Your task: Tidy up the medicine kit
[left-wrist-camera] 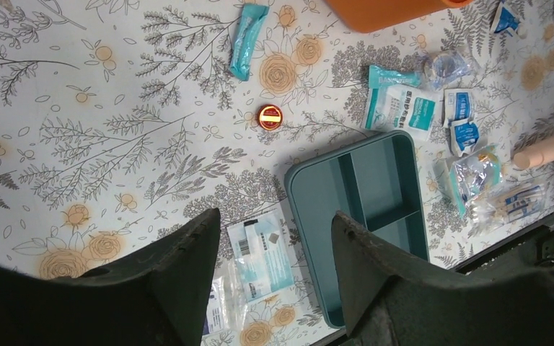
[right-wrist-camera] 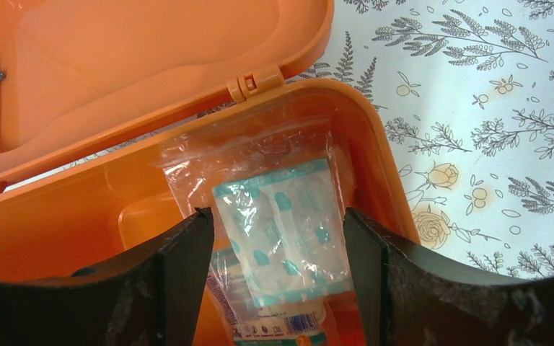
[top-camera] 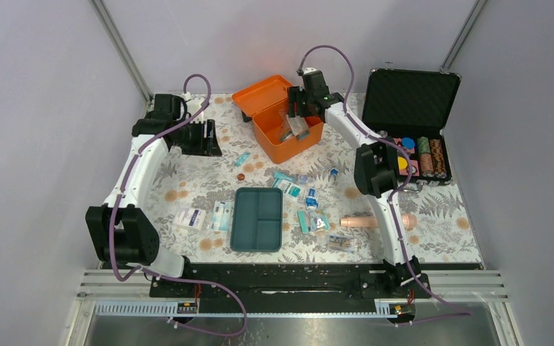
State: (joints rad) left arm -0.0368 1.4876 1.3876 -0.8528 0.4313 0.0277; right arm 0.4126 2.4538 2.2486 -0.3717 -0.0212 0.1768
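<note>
Orange box beneath right tool

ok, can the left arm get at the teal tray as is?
Probably yes. The tray lies empty and uncovered, and the left gripper is open and holding nothing. Packets lie beside its left edge, so a grasp there looks tighter.

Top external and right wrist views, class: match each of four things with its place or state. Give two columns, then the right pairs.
1. teal insert tray
2. clear bag of packets
3. poker chip case
4. small red tin

A. inside the orange box
B. far right, lid raised
C. on the table just beyond the tray
D. mid-table, compartments empty

Pairs: 1-D, 2-A, 3-B, 4-C
</note>
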